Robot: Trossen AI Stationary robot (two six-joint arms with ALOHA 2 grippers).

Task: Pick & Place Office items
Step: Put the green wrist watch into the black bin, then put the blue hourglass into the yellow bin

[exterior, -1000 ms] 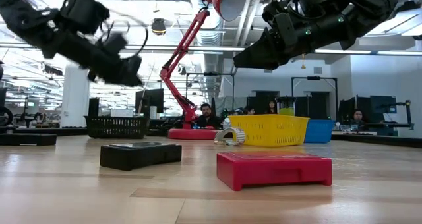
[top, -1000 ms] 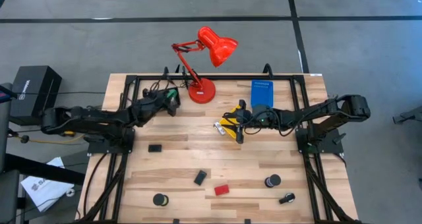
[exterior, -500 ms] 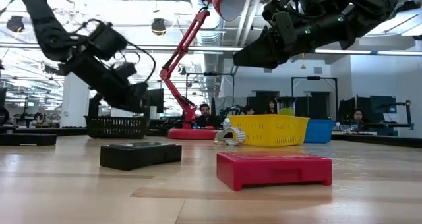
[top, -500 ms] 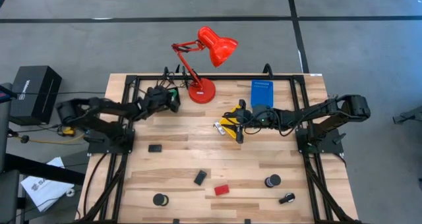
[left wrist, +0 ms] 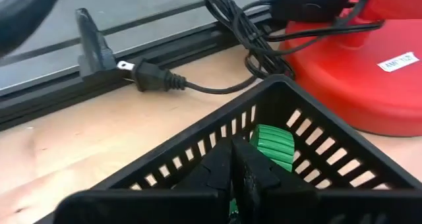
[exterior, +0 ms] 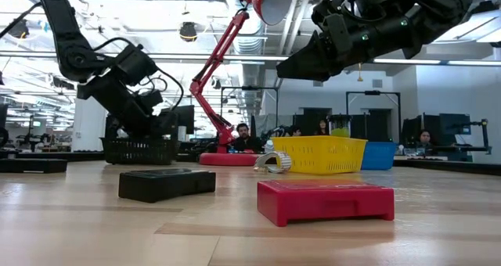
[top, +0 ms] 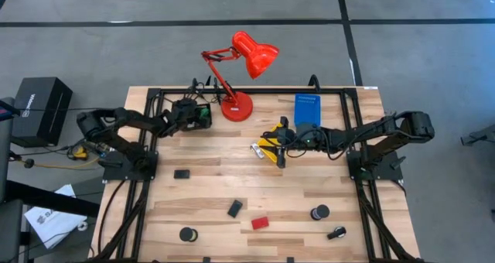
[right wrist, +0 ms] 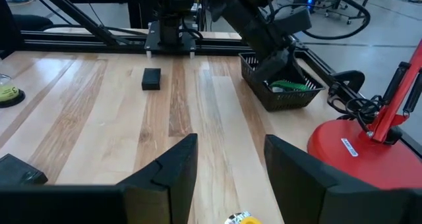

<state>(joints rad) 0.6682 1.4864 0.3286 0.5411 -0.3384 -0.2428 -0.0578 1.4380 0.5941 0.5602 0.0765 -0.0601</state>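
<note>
Black left gripper (left wrist: 239, 174), fingers closed, I see angled into the far-left tray (left wrist: 310, 128); ribbed green cylinder (left wrist: 272, 145) lies inside.

A pale wooden table (top: 255, 182) with a smooth, lightly glossy plank surface. A black plastic tray (left wrist: 316, 141) with slotted walls holds a ribbed green cylinder (left wrist: 272, 143), matt plastic. The red desk lamp (top: 236, 107) has a glossy, smooth base. A matt red block (exterior: 325, 200) and matt black block (exterior: 166, 182) look like plastic. A dull black metal frame (top: 155, 97) edges the table.
</note>
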